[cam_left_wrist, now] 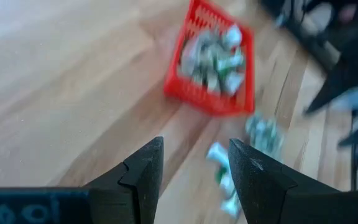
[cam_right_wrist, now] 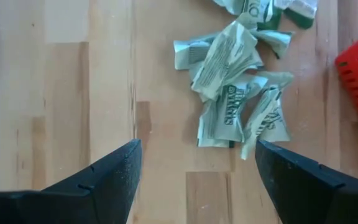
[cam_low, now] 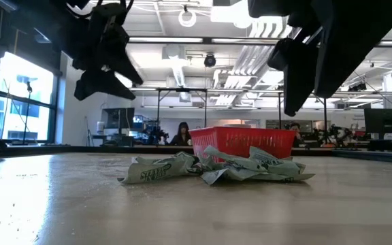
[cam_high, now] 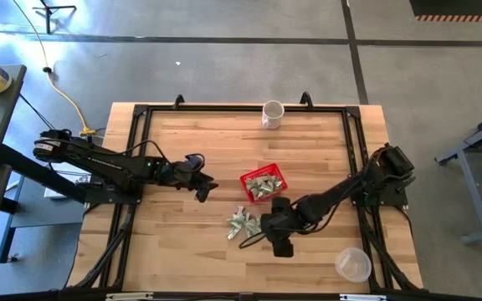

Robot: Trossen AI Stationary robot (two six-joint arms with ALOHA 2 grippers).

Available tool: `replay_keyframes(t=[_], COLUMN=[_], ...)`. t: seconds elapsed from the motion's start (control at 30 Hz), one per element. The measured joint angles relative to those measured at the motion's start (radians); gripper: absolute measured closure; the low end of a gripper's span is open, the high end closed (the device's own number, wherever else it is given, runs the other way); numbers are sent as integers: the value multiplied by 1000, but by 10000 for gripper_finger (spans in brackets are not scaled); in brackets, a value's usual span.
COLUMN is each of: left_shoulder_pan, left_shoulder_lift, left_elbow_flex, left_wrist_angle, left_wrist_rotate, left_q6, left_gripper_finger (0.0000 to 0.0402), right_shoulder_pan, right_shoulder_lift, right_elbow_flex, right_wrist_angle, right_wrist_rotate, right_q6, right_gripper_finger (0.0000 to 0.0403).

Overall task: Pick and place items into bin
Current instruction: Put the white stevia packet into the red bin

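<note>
the red basket [cam_high: 263, 182] is sitting near the middle of the table [cam_high: 191, 251], holding several crumpled green-and-white paper pieces [cam_high: 264, 186]. more paper pieces [cam_right_wrist: 238, 93] are lying loose on the table just beside the basket, on its near-left side. the right hand [cam_high: 279, 237] is hanging just beside the basket over that loose pile, fingers [cam_right_wrist: 98, 180] spread wide and gripping nothing. the left hand [cam_high: 205, 189] is reaching toward the basket from its left, fingers [cam_left_wrist: 143, 174] partly apart and empty. a white mug [cam_high: 273, 114] is standing beyond the basket; a clear plastic cup [cam_high: 352, 264] is sitting near the front right.
</note>
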Motion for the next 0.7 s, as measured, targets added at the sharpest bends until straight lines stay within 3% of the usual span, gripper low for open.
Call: replay_keyframes(t=[0.2, 0.3, 0.43, 0.5, 0.6, 0.63, 0.7], left_shoulder_pan=[9, 33, 23, 16, -41, -83, -183], left_shoulder_lift=[0, 0, 8, 8, 29, 31, 52], left_elbow_flex=[10, 38, 39, 40, 44, 41, 40], left_wrist_angle=[142, 88, 155, 237, 280, 248, 221], left_wrist_rotate=[-179, -81, 78, 119, 269, 290, 230], left_q6=[12, 6, 30, -67, -126, -132, -109], left_gripper_finger=[186, 184, 183, 183, 188, 191, 200], right_shoulder_pan=[0, 0, 0, 0, -3, -3, -3], right_shoulder_lift=[0, 0, 0, 0, 0, 0, 0], right_elbow_flex=[0, 0, 0, 0, 0, 0, 0], right_wrist_angle=[0, -2, -6, -7, -10, -11, -20], right_wrist_rotate=[-8, -3, 2, 15, 24, 24, 28], right_q6=[80, 100, 126, 124, 124, 124, 126], right_gripper_finger=[100, 100, 100, 100, 100, 100, 100])
